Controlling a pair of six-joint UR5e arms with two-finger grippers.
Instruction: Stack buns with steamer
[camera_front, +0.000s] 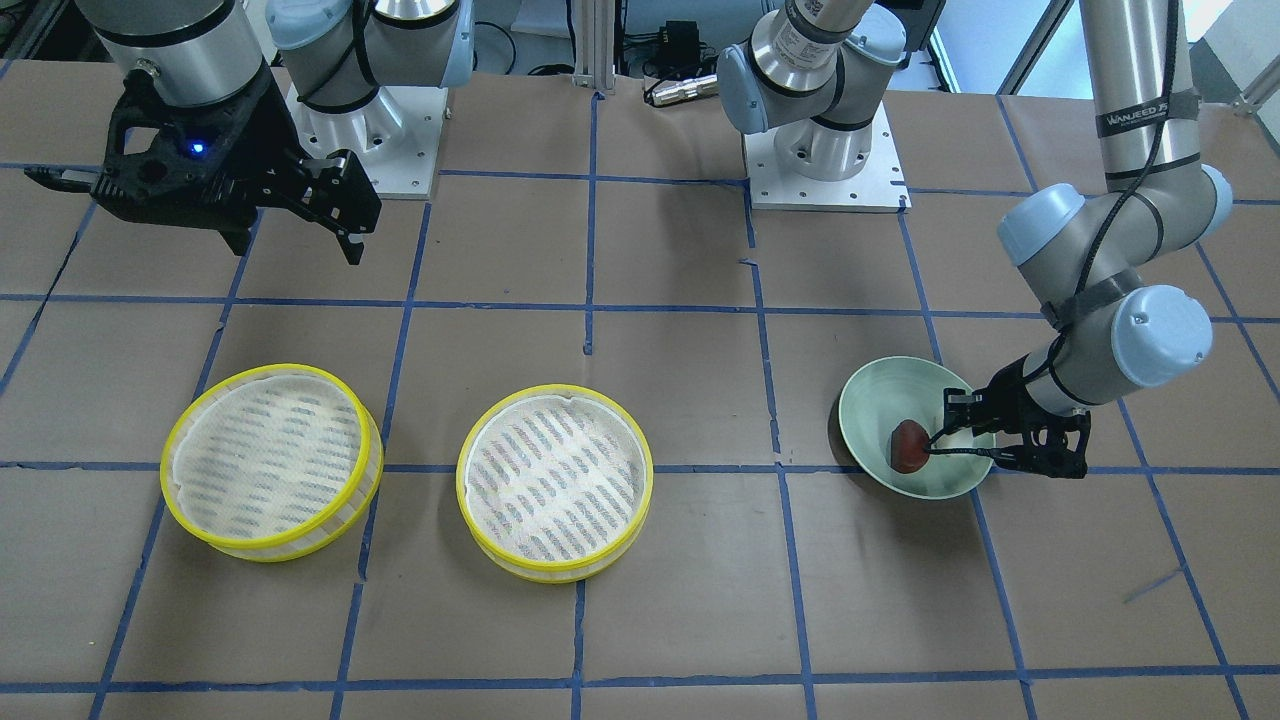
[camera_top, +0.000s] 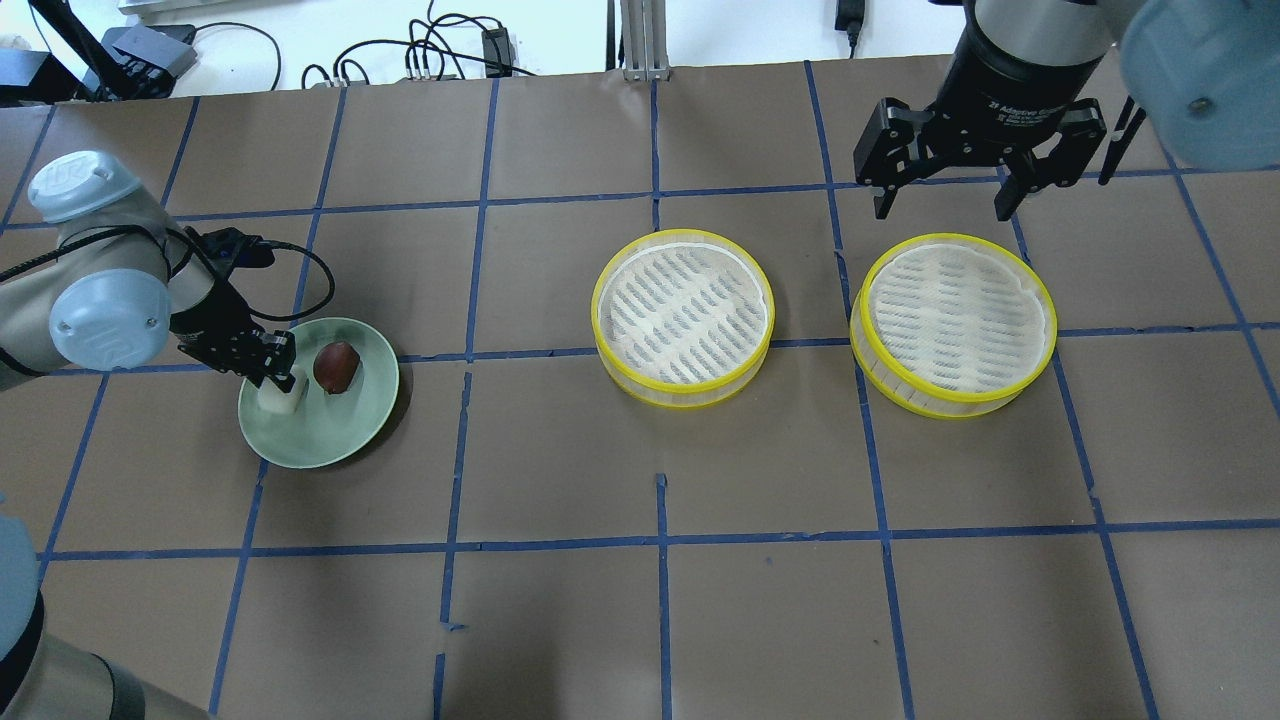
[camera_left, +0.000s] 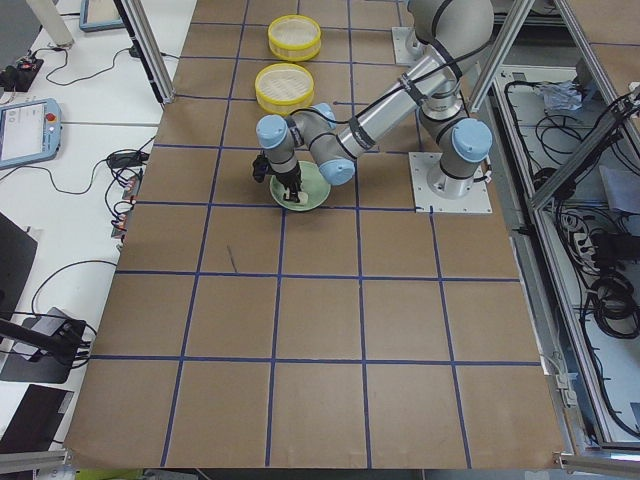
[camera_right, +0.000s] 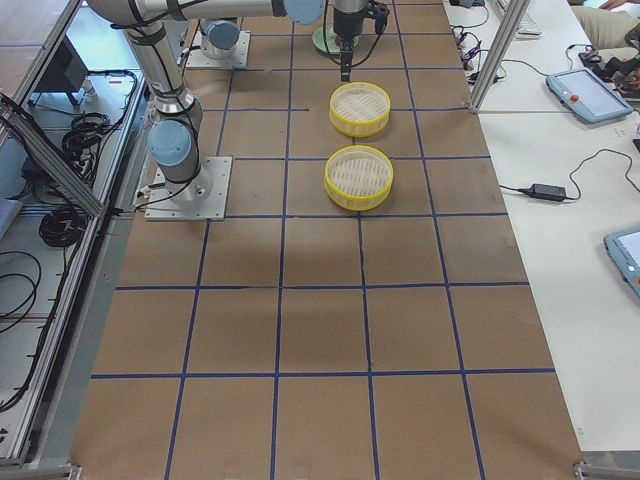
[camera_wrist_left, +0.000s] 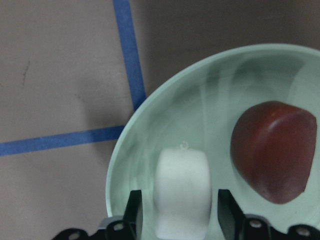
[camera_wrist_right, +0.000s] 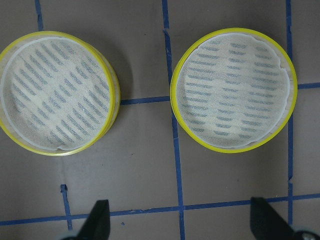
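Two fingers of left gripper straddle white bun, touching or nearly so; firm grip cannot be confirmed. Red-brown bun just beside, same green bowl, near worktop's left edge. Right gripper spread wide, hovering at rear edge above right steamer tray; second tray mid-worktop.

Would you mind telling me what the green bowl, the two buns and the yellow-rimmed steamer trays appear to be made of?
Green bowl: glossy glazed ceramic by its streaky sheen, possibly plastic.
White bun: matte and smooth, likely foam or soft plastic.
Reddish-brown bun: slightly shiny, probably moulded plastic.
Steamer trays: bright yellow rims look plastic; the white liners look like woven mesh cloth.
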